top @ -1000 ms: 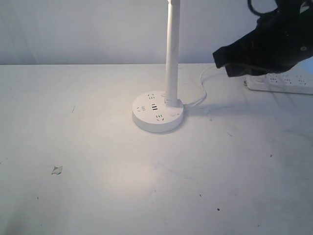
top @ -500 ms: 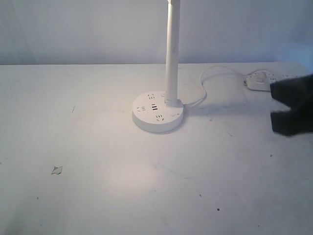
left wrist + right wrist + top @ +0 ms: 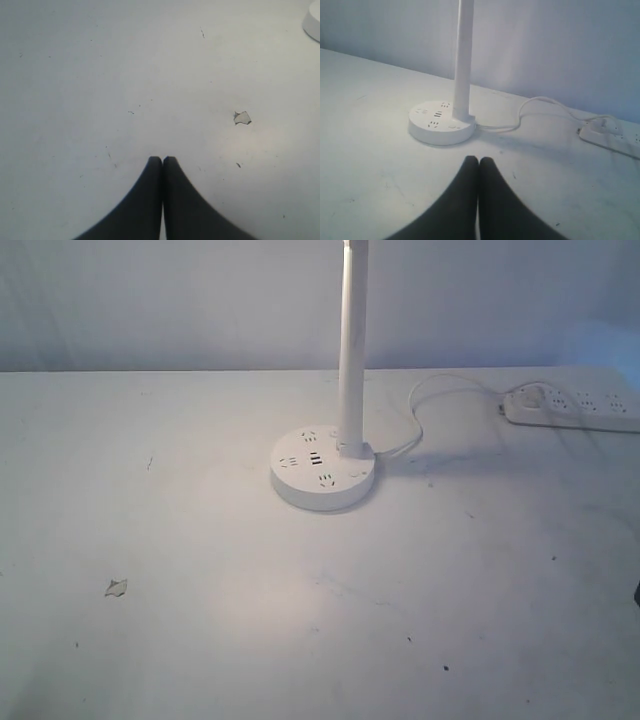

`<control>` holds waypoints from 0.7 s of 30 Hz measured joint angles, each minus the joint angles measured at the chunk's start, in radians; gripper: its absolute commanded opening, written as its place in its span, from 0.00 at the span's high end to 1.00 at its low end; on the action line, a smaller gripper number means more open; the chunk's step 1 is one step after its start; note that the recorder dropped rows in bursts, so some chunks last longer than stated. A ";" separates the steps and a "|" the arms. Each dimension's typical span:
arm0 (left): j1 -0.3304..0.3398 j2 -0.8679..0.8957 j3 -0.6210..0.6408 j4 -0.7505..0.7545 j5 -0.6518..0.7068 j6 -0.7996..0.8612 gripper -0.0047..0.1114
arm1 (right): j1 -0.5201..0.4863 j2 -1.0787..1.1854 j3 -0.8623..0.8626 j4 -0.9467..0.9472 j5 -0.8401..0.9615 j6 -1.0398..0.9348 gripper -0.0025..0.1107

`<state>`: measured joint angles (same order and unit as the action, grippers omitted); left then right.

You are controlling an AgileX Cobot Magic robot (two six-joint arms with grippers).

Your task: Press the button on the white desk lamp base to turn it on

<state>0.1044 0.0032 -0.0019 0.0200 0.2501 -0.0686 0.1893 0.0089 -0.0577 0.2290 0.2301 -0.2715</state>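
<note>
The white desk lamp base [image 3: 323,475] stands mid-table with its tall stem [image 3: 351,350] rising out of frame. The button [image 3: 356,475] is a faint round mark on the base top beside the stem. In the right wrist view the base [image 3: 441,124] and button [image 3: 453,126] lie a short way beyond my right gripper [image 3: 479,159], which is shut and empty, apart from the lamp. My left gripper [image 3: 162,159] is shut and empty over bare table; only the base's rim [image 3: 312,22] shows in that view's corner. Neither gripper shows clearly in the exterior view.
A long white power strip [image 3: 575,408] lies at the back right, with the lamp's white cord [image 3: 420,410] looping towards it. A small paper scrap [image 3: 116,587] lies front left. A warm pool of light [image 3: 270,600] falls on the table in front of the lamp.
The right arm has swung from above the power strip down along the right side and out of the exterior view. The lamp has not moved.
</note>
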 measured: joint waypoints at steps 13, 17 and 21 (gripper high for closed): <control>0.000 0.000 0.000 0.000 0.002 0.000 0.96 | 0.000 0.004 0.009 -0.016 0.002 0.010 0.98; 0.000 0.000 0.000 0.000 0.002 0.000 0.96 | 0.000 0.004 0.009 -0.145 0.002 0.079 0.98; 0.000 0.000 0.000 0.000 0.002 0.000 0.96 | 0.000 0.004 0.043 -0.238 -0.004 0.180 0.98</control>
<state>0.1044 0.0032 -0.0019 0.0200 0.2517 -0.0686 0.1893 0.0130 -0.0150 -0.0089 0.2257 -0.0912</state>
